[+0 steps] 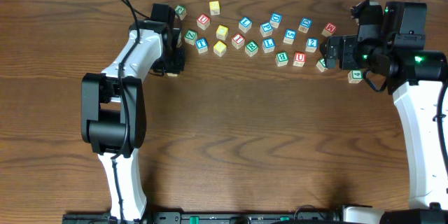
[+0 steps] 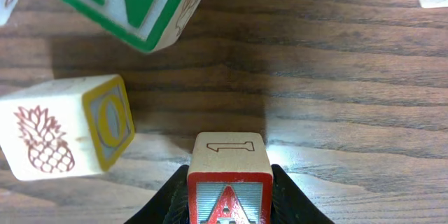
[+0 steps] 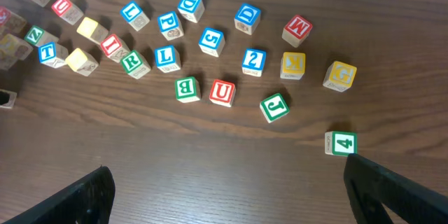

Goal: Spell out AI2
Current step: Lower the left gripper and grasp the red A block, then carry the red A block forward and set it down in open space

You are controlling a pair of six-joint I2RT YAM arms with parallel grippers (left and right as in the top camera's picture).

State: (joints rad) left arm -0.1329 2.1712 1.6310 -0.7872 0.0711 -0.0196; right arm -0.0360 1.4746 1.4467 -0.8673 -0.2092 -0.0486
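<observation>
My left gripper [image 2: 229,194] is shut on the red-framed "A" cube [image 2: 227,155], low over the wood. In the overhead view this gripper [image 1: 172,63] is at the left end of the scattered cubes. The red "I" cube [image 1: 238,40] lies among the cubes and also shows in the right wrist view [image 3: 110,45]. The blue "2" cube [image 1: 311,44] lies further right and also shows in the right wrist view [image 3: 253,60]. My right gripper [image 3: 234,192] is open and empty. In the overhead view it [image 1: 327,54] is at the right end of the cubes.
Several other lettered cubes lie in a band across the far table. A green "N" cube [image 2: 133,0] and a yellow "O" cube with a pineapple [image 2: 66,126] sit close ahead of my left gripper. A green "4" cube [image 3: 341,143] lies beside my right finger.
</observation>
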